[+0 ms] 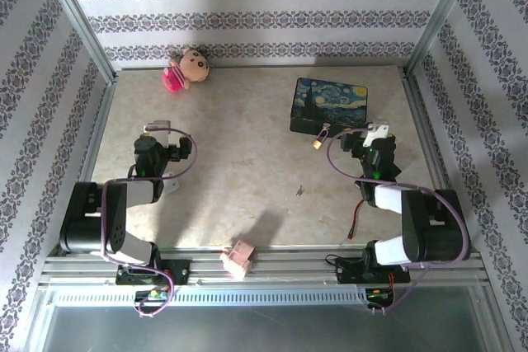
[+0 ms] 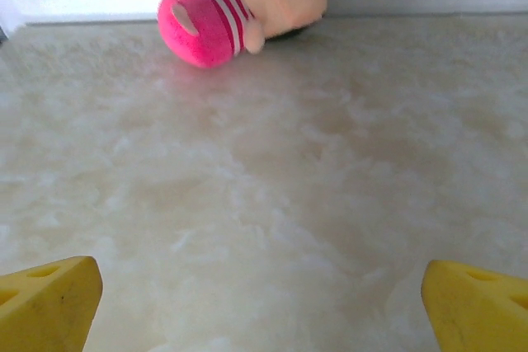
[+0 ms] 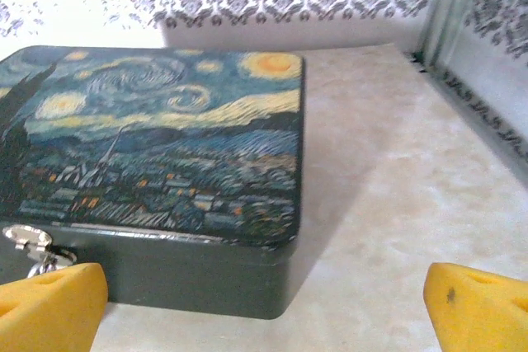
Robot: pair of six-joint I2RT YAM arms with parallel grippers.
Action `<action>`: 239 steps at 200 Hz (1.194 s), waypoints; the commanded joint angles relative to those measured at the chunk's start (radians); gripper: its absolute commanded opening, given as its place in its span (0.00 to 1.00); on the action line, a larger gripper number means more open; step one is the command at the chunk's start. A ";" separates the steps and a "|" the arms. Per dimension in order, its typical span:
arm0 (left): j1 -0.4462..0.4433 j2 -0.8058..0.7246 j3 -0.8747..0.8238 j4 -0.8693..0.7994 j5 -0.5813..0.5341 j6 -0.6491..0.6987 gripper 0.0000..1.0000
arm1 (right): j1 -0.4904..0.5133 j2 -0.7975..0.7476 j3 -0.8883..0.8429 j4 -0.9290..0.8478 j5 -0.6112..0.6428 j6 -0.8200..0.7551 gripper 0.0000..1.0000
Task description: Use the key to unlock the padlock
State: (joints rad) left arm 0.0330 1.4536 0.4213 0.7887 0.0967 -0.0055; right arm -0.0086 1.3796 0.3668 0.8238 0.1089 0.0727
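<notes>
**Both grippers spread wide, padlock at the box's front wall**

The padlock (image 1: 318, 143) is a tiny brass body on a thin silvery loop. It sits at the near wall of the starry-night box (image 1: 332, 103), roughly midway along it, with the body down by the marble-patterned table (image 1: 247, 154). The box stands in the far right part of the table.

The right gripper (image 1: 375, 132) is just beside the box's near right corner, close to the padlock but apart from it. Its yellow fingertips (image 3: 49, 302) stand wide apart and hold nothing. In the right wrist view a silvery clasp (image 3: 26, 241) shows on the box's front wall (partly hidden behind the left fingertip).

The left gripper (image 1: 157, 128) is well away on the left side, also spread and empty, and faces a pink plush doll (image 2: 239, 6) at the back wall.

A small pink block (image 1: 239, 259) lies at the table's near edge.
</notes>
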 commanded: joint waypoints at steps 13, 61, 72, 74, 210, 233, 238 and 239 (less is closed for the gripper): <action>-0.001 -0.128 0.025 -0.139 -0.099 -0.062 0.99 | 0.008 -0.121 0.109 -0.313 0.146 0.100 0.98; -0.002 -0.191 0.077 -0.201 -0.078 -0.319 0.99 | 0.007 -0.169 0.243 -0.608 0.130 0.193 0.98; -0.010 -0.175 0.112 -0.239 -0.071 -0.403 0.99 | 0.003 -0.167 0.280 -0.666 0.119 0.216 0.98; -0.012 -0.171 0.120 -0.246 -0.071 -0.419 0.99 | 0.003 -0.166 0.286 -0.678 0.116 0.220 0.98; -0.440 0.455 0.818 -0.437 0.140 -0.677 0.92 | -0.140 0.284 0.817 -1.045 -0.233 0.389 0.78; -0.478 0.559 0.944 -0.481 0.171 -0.670 0.88 | -0.148 0.363 0.877 -1.050 -0.268 0.383 0.74; -0.483 0.579 0.965 -0.488 0.178 -0.669 0.86 | -0.148 0.377 0.888 -1.051 -0.275 0.379 0.73; -0.484 0.583 0.970 -0.490 0.179 -0.670 0.86 | -0.148 0.383 0.893 -1.051 -0.278 0.378 0.73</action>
State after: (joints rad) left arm -0.4232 1.9667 1.2888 0.3614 0.2104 -0.6594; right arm -0.1490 1.7096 1.1893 -0.1989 -0.0986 0.4427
